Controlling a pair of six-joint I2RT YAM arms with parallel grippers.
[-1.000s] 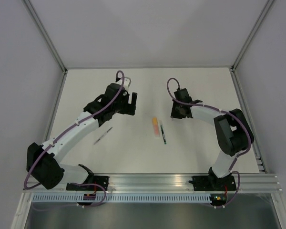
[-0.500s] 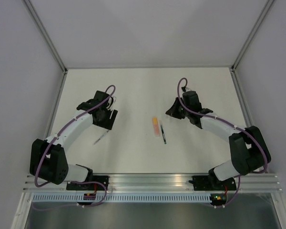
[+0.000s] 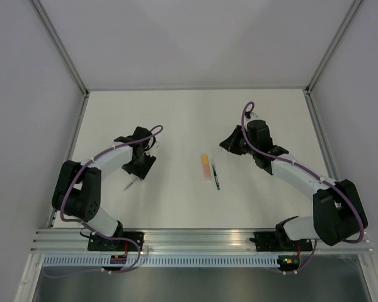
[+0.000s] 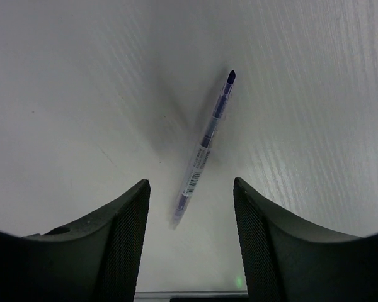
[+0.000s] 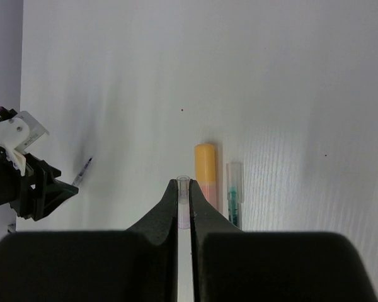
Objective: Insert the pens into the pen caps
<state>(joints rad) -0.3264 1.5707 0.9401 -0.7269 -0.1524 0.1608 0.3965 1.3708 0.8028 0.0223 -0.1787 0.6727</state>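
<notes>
Three pens lay on the white table (image 3: 176, 201), with two arms over them and one loose cap in play. Nearest the front edge, the pale pen (image 4: 205, 141) lay slanted with its dark tip pointing away. The left gripper (image 4: 190, 184) hovered right over its middle, fingers (image 4: 123, 233) spread wide, bare table between each one and the barrel, touching nothing. A small barcode label (image 4: 193, 181) sat close to the pen's near end; its print was too fine to read. That gripper had swung a long way in the last second, down from farther up the table and over to the left, arriving above this pen. On toward the middle lay the green pen (image 3: 216, 177) and, just beside it on its left, the orange-pink pen (image 3: 205, 167), almost parallel and well apart from the pale one. None of the three had shifted. Farther back on the right, the right gripper (image 5: 184, 189) was clenched tight on a small clear cap (image 5: 183, 184), whose open mouth poked out past the fingertips, the two middle pens lying just ahead of it in the wrist view. That arm had stretched out flatter since a second earlier, its elbow now nearer the front edge, while the gripper itself kept to much the same area.
</notes>
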